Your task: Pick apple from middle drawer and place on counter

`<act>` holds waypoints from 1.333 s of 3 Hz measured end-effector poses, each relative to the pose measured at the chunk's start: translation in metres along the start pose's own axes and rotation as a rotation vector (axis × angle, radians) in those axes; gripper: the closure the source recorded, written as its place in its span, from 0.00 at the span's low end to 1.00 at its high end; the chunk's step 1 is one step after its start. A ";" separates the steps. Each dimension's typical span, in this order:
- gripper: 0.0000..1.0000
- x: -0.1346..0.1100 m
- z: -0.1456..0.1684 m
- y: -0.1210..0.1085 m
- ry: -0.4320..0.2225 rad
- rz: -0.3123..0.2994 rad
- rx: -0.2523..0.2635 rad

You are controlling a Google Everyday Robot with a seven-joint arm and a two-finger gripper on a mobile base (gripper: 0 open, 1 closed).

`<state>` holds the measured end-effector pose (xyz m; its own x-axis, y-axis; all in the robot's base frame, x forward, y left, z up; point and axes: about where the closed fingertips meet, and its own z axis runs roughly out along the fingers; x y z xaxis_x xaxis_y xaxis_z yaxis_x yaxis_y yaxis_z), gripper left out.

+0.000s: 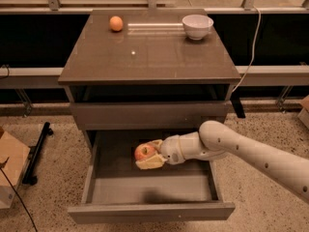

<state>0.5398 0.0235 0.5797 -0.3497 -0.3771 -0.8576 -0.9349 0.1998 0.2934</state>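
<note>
The apple point(143, 152) is red with a yellowish patch and sits between the pale fingers point(150, 163) of my gripper point(147, 154). The gripper is shut on the apple and holds it above the floor of the open middle drawer point(120, 187), towards the back left. A shadow falls on the drawer floor below. My white arm reaches in from the right. The counter point(149, 57) is the glossy brown-grey top of the cabinet, above the drawer.
A plain orange fruit point(116, 23) lies at the counter's back left and a white bowl point(197, 26) at its back right. A closed drawer front point(145, 114) sits above the open drawer. A cardboard box point(9, 170) and a black stand point(37, 153) are on the floor at left.
</note>
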 end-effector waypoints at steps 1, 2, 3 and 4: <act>1.00 -0.049 -0.055 0.018 0.001 -0.044 -0.046; 1.00 -0.121 -0.118 0.045 0.054 -0.163 -0.034; 1.00 -0.173 -0.150 0.053 0.085 -0.258 -0.007; 1.00 -0.173 -0.150 0.053 0.085 -0.258 -0.006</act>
<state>0.5413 -0.0361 0.8070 -0.1029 -0.4895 -0.8659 -0.9941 0.0813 0.0722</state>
